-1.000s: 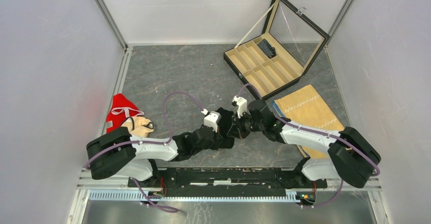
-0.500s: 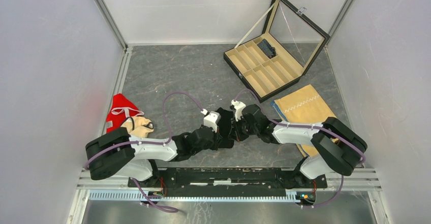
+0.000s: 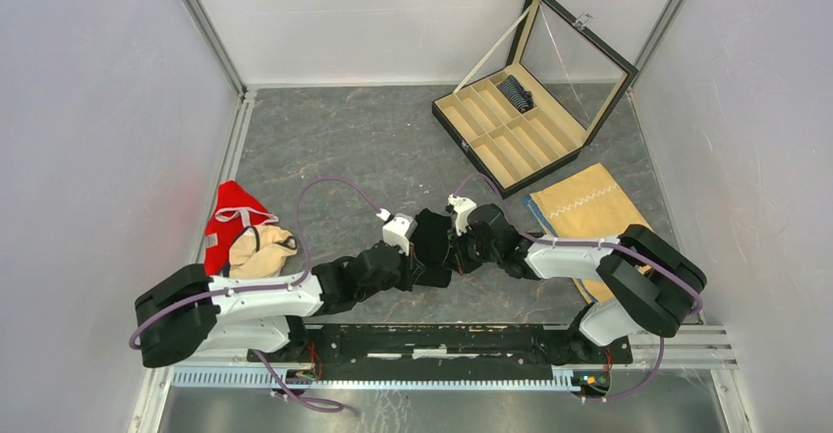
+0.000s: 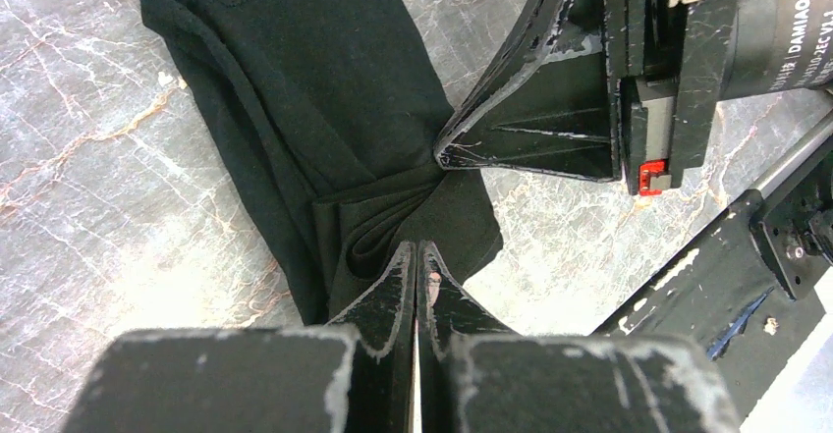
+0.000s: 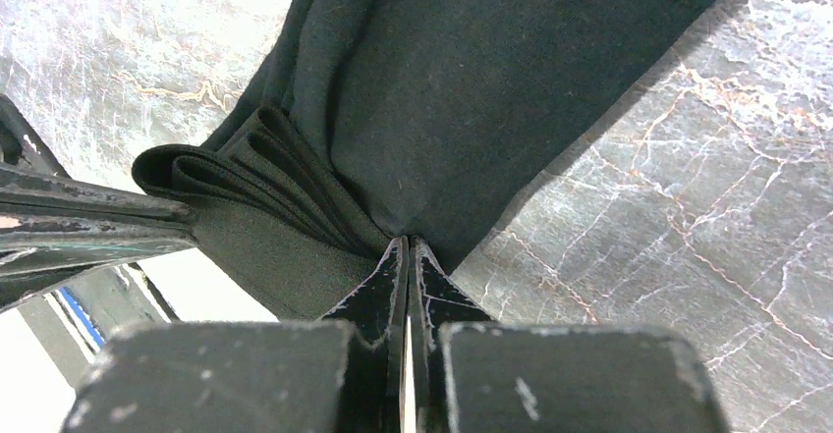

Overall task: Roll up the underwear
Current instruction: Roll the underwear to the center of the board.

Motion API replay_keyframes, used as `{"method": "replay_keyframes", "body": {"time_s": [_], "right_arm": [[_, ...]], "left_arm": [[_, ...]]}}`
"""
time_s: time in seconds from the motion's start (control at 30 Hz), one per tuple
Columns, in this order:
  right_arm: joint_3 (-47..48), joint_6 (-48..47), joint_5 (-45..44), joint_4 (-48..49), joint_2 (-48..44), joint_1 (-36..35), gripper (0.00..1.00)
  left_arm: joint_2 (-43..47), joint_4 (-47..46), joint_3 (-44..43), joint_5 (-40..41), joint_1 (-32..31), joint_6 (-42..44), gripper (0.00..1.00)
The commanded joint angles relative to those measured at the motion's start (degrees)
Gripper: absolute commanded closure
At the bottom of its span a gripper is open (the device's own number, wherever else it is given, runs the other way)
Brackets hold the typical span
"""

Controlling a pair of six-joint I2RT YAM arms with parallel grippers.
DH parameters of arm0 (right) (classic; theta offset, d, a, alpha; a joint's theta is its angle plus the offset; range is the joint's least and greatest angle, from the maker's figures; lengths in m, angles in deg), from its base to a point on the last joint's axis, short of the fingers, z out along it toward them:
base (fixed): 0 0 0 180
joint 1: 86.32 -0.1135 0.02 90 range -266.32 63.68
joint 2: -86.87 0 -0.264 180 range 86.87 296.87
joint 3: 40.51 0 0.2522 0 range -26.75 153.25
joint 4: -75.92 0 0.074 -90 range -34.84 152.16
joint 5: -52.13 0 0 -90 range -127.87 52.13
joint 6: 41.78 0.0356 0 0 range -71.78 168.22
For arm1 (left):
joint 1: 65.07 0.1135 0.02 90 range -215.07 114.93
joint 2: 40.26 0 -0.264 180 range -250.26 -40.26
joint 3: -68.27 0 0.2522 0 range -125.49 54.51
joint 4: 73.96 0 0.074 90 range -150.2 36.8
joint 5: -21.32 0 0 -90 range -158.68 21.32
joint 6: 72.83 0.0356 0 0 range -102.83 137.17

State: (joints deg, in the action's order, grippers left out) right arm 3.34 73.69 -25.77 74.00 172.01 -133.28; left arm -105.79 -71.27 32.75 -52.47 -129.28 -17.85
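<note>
The right gripper [image 5: 406, 246] has now shut on the folded end of the black underwear [image 5: 472, 80], facing the left gripper [image 4: 415, 251], which stays clamped on the same end. The garment lies on the table [image 3: 344, 138] between the arms, so rolling can probably begin.
</note>
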Motion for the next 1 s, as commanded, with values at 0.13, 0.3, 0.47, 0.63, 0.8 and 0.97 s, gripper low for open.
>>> {"method": "replay_keyframes", "body": {"time_s": [0.13,0.3,0.47,0.63,0.8,0.97], "right_arm": [[-1.5,-1.3,-3.3,-3.2,2.1,-0.6,1.0],[-1.4,-1.5,-3.5,-3.4,1.6,-0.5,0.99],[0.6,-5.6,-4.3,-5.5,-1.1,-0.6,0.85],[4.1,-14.0,-8.1,-8.8,-7.9,-0.6,0.68],[-0.1,-23.4,-8.6,-2.2,-18.9,-0.5,0.41],[0.7,-30.4,-8.8,-1.1,-23.6,-0.1,0.22]], "left_arm": [[-1.0,-1.1,1.6,-1.7,0.0,-1.9,0.98],[-3.2,-2.7,3.3,-0.3,0.0,-2.9,0.98],[-6.7,0.5,3.3,3.8,0.1,-6.9,0.98],[-7.2,0.0,4.8,4.1,0.1,-9.0,0.98],[-7.4,-0.1,4.5,3.9,0.1,-8.7,0.98],[-7.5,-0.2,4.3,3.0,0.3,-8.7,0.98]]}}
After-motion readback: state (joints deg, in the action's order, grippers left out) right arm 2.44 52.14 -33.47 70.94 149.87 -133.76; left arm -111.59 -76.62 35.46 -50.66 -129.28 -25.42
